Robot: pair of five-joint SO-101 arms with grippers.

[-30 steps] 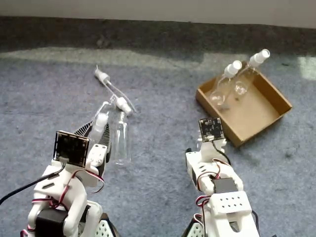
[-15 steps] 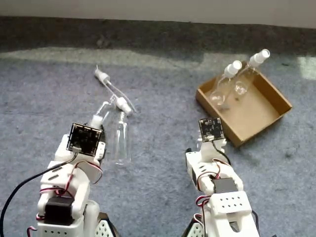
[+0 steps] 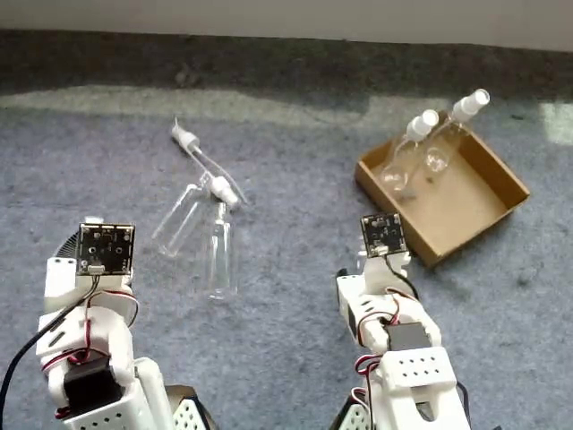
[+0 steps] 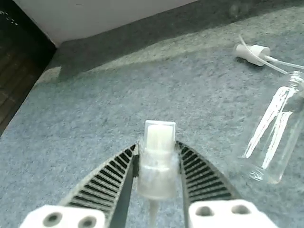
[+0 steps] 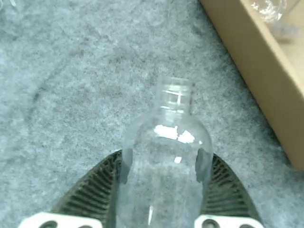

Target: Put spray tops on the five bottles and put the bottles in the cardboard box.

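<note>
My left gripper [image 4: 156,146] is shut on a white spray top [image 4: 159,164], held above the carpet to the left of the loose bottles. My right gripper [image 5: 164,159] is shut on a clear bottle [image 5: 173,123] with an open neck, beside the cardboard box [image 5: 256,61]. Two clear bottles [image 3: 179,218] [image 3: 218,251] lie on the carpet between the arms. One loose spray top [image 3: 185,139] lies beyond them, another [image 3: 224,190] at their necks. The cardboard box [image 3: 483,215] holds two bottles with spray tops [image 3: 407,148] [image 3: 452,125].
Grey carpet covers the whole work area. A dark strip and a pale wall run along the far edge. The box sits at the far right, tilted, with its near corner close to the right arm [image 3: 383,233].
The left arm has swung to the left, away from the two lying bottles, carrying the spray top. The right arm has kept still.
</note>
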